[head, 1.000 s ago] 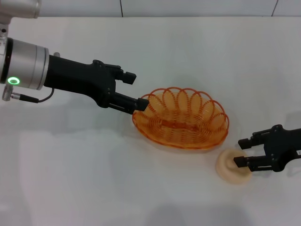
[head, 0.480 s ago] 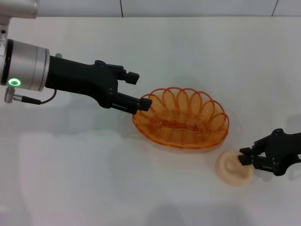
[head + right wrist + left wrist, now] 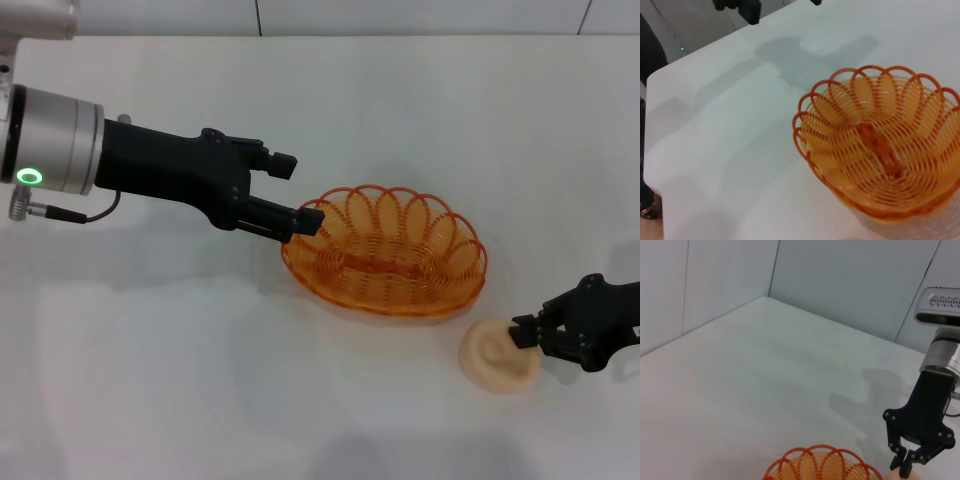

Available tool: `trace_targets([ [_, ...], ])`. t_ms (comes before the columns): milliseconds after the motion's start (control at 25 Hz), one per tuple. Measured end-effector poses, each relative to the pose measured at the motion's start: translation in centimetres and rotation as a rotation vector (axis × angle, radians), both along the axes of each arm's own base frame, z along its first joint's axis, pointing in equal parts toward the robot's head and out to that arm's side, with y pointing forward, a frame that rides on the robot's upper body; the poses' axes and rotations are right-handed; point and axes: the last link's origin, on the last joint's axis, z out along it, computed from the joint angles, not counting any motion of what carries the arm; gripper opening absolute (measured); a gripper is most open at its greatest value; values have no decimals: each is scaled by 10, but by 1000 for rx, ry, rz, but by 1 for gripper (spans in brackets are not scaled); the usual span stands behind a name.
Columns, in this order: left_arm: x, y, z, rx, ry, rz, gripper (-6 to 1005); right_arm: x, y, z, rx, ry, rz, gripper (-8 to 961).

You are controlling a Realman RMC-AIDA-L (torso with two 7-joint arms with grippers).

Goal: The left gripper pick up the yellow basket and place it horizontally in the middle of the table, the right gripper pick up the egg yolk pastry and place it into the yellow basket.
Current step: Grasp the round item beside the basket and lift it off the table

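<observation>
yellow basket (image 3: pixel 385 265) mid-table, ready to fill | left gripper (image 3: pixel 300 195) at its 9 o'clock — fingers apart | right gripper (image 3: pixel 527 332) pinching egg yolk pastry (image 3: pixel 497 354) — lift prep

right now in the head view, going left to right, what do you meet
left gripper → yellow basket → egg yolk pastry → right gripper, basket and pastry on the table
</observation>
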Motion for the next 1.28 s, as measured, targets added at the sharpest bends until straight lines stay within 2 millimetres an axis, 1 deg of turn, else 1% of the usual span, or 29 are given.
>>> trace_targets([
  [160,-1,-1,1,4,-9,3,889,0,1,1,2,-3,-2,96],
  [400,-4,-2,5,24,-4,2,889,-3,1,3,7,7,5,29],
  [480,-4,-3,6,26,-4,3,889,-6,0,6,9,21,14,26],
  [800,-6,-4,7,38,-18,11,889,-20,-6,28,23,22,20,22],
  [1000,-8,-5,8,43,-21,16,888,-32,-10,39,11,15,37,21],
  [1160,-11,-7,9,40,-20,21,888,-43,-11,45,8,30,58,21],
  [1280,-15,-9,12,48,-15,26,888,-55,-7,45,13,69,87,21],
])
